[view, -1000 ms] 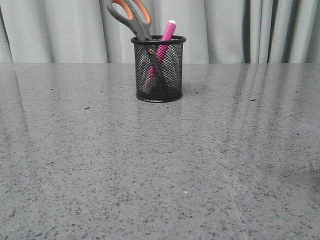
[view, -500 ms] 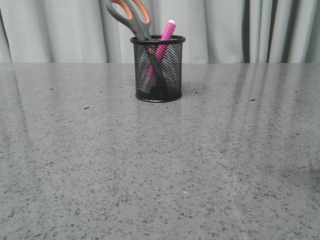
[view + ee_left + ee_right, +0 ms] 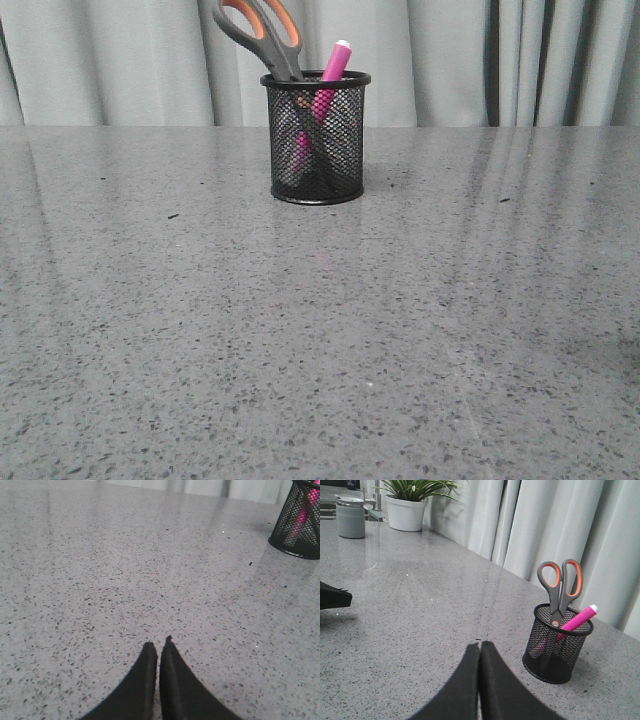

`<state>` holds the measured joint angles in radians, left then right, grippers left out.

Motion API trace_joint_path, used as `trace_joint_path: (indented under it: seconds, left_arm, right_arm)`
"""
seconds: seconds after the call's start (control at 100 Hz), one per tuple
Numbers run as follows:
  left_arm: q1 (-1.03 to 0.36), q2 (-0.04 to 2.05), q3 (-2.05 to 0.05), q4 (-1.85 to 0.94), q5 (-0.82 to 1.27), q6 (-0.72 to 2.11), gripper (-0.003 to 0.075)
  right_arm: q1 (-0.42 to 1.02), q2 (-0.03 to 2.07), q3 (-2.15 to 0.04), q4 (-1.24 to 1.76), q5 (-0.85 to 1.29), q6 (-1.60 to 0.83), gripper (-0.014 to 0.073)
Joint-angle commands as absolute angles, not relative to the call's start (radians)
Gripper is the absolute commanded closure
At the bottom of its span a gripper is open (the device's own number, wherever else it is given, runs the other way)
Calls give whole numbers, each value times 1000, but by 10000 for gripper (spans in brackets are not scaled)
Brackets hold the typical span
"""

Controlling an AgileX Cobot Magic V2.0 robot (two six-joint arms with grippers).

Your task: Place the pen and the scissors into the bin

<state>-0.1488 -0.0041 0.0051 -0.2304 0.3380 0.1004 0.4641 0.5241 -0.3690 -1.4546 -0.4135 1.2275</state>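
The grey speckled table (image 3: pixel 320 330) filled most of the front view, with pale curtains (image 3: pixel 450 60) hanging behind its far edge. In the right wrist view a white pot with a green plant (image 3: pixel 407 507) and a grey canister (image 3: pixel 350 517) stood at the far end of the table, close to each other and well apart from everything else.

The bin (image 3: pixel 316 138) stood upright on the table near the curtains, a little left of the middle in the front view. The scissors (image 3: pixel 268 40) stood inside it with the blades down and the grey and orange handles rising above the rim, leaning to the left. The pen (image 3: pixel 333 68) was also inside the bin, tilted to the right, and its pink end came out above the rim just beside the scissors.

The left gripper (image 3: pixel 159 647) was low over bare table, its two black fingers pressed together and holding nothing; the bin was well apart from it. The right gripper (image 3: pixel 480 647) was closed in the same way, empty, with the bin near it but not touching
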Motion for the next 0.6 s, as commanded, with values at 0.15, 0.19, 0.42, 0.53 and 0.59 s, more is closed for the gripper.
trace_joint_path:
  seconds: [0.15, 0.19, 0.42, 0.53, 0.59]
  left_arm:
    - [-145, -35, 28, -248, 291, 96, 740]
    - [-145, -35, 28, -248, 291, 96, 740]
    - [-145, -35, 28, -248, 291, 96, 740]
    - [-145, -35, 28, -248, 291, 96, 740]
    - [-145, -35, 28, -248, 291, 96, 740]
  right_arm:
    - [463, 486, -389, -1433, -273, 1232, 659]
    - [459, 468, -381, -1433, -195, 1232, 659]
    - [387, 260, -264, -1456, 83, 1232, 659]
    - [317, 164, -173, -1456, 75, 1232, 659]
    - [274, 130, -126, -1456, 52, 1232, 659]
